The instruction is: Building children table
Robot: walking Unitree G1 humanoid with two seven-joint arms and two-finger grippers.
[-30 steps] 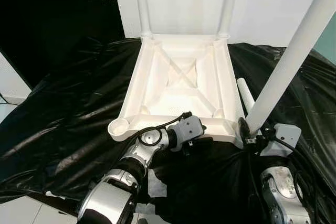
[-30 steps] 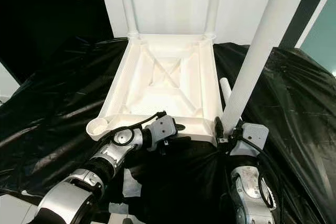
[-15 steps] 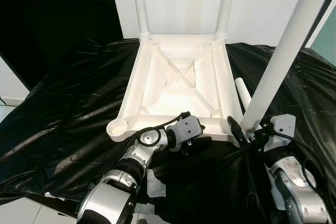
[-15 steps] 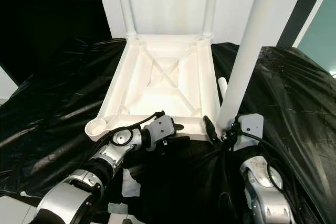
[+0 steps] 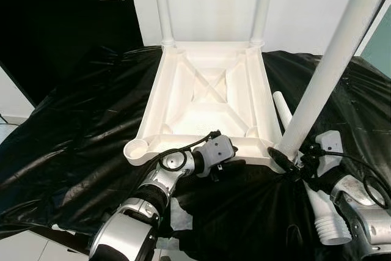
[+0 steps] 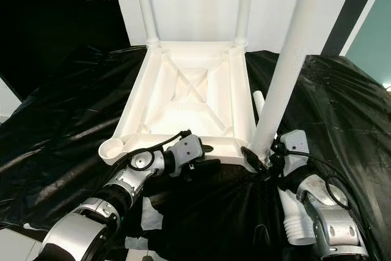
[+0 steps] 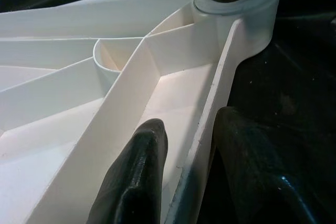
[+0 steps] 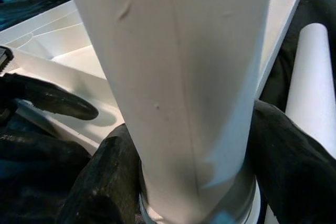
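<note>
The upturned white tabletop (image 5: 208, 99) lies on black sheeting (image 5: 79, 132). The left gripper (image 7: 181, 177) pinches its near rim, one finger on each side. At its near right corner, the right gripper (image 8: 189, 171) clamps the base of a white leg (image 5: 324, 71) standing in the socket.

Support surface is a raised platform draped in crinkled black plastic sheet (image 5: 73, 145), probably a bed or low table, can't tell under the cover. On it: upside-down white tabletop (image 5: 208, 99), ribbed underside up, centred. Loose white leg (image 5: 282, 107) lies on the sheet just beside its right edge. Pale floor (image 5: 18, 246) at lower left corner.
</note>
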